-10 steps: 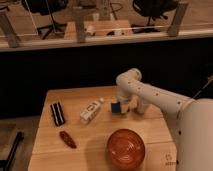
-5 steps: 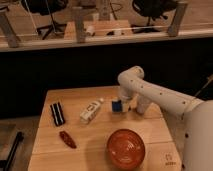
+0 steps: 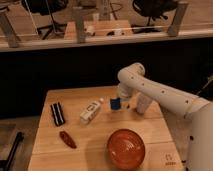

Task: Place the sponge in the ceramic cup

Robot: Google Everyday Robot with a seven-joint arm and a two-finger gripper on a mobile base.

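Note:
The small blue sponge (image 3: 115,103) is above the back middle of the wooden table (image 3: 95,150), at the tip of my gripper (image 3: 120,96). The gripper reaches down from the white arm's elbow, and it holds the sponge. The white-cream ceramic cup (image 3: 143,106) stands just right of the sponge, partly covered by the arm's forearm.
A white box-like bottle (image 3: 91,111) lies left of the sponge. A black flat object (image 3: 58,113) sits near the left edge, with a dark red oblong item (image 3: 67,139) in front of it. A large glossy orange bowl (image 3: 126,148) stands at the front centre.
The arm's elbow has shifted slightly right and up. The sponge has risen with the gripper's tip.

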